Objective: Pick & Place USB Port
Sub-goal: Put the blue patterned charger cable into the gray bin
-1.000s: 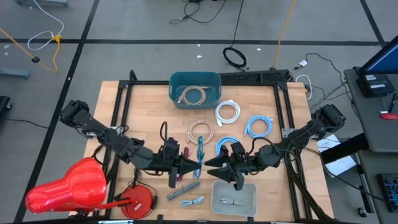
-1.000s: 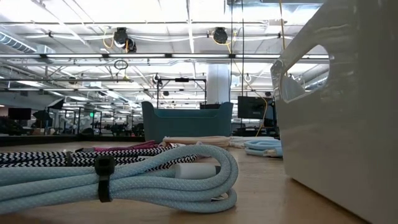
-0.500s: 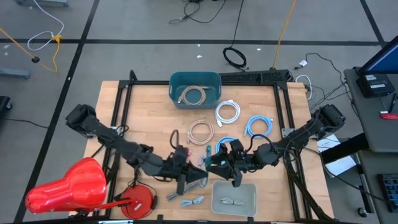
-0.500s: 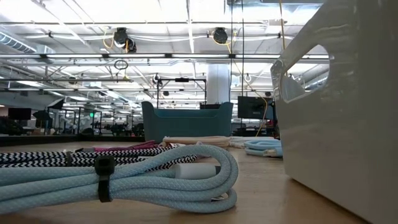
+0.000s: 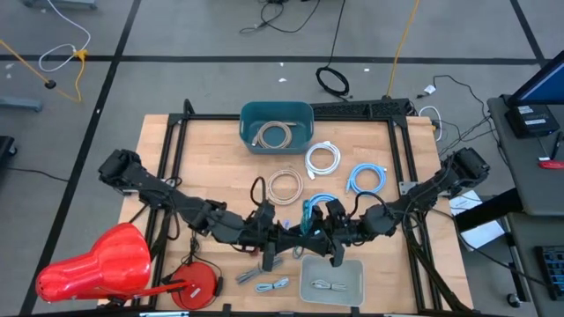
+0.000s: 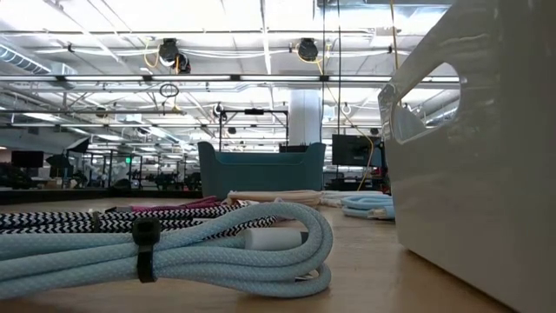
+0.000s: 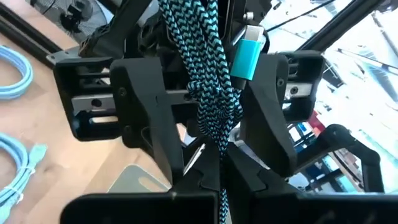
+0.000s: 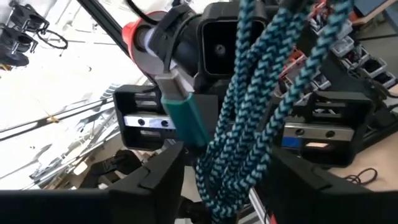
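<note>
Overhead, left gripper [image 5: 284,239] and right gripper [image 5: 309,231] meet nose to nose at table's [image 5: 203,150] front centre. Both clamp the teal braided USB cable [image 7: 208,74], lifted between them above grey tray [image 5: 331,282].

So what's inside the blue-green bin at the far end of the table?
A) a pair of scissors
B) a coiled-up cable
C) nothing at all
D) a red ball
B: in the high view, the teal bin holds one pale coiled cable, looped into a ring on its floor.
</note>
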